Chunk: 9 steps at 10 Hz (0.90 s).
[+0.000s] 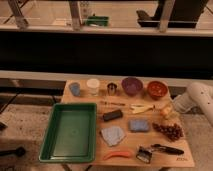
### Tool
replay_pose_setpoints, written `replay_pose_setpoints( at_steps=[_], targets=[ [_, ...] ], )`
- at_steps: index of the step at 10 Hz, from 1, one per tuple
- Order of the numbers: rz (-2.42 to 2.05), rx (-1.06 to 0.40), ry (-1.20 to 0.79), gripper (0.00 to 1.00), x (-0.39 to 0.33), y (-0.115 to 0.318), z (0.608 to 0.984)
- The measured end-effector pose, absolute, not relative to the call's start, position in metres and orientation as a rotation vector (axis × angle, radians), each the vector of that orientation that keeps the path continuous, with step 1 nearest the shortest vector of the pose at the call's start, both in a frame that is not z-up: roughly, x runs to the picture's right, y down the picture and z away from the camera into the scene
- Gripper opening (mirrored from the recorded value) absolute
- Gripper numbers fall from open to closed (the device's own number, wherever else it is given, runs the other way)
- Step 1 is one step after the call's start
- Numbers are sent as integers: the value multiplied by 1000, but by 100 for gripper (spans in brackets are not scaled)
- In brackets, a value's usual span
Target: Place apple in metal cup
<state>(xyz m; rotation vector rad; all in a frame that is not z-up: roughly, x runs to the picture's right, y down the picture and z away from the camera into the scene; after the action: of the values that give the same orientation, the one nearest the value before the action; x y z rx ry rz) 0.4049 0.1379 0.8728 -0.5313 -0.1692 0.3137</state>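
Rightward, the small round yellow-orange apple (pixel 166 111) lies at the hand (pixel 172 107); whether it grips, I cannot tell.

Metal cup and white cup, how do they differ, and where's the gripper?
The metal cup is shiny silver; the white cup is plain white. The metal cup is shorter and narrower than the white cup. Both stand upright, side by side, in the table's back row. The gripper is by the apple, near the table's right edge in the view.
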Motion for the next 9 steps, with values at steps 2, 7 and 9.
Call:
replay_pose_setpoints(
  at_steps=[2,7,9],
  targets=[
    [310,-478,-158,0,403,119,848],
    [292,-391,-130,0,394,95,788],
    [274,-365,-129,0,386,97,781]
  ],
)
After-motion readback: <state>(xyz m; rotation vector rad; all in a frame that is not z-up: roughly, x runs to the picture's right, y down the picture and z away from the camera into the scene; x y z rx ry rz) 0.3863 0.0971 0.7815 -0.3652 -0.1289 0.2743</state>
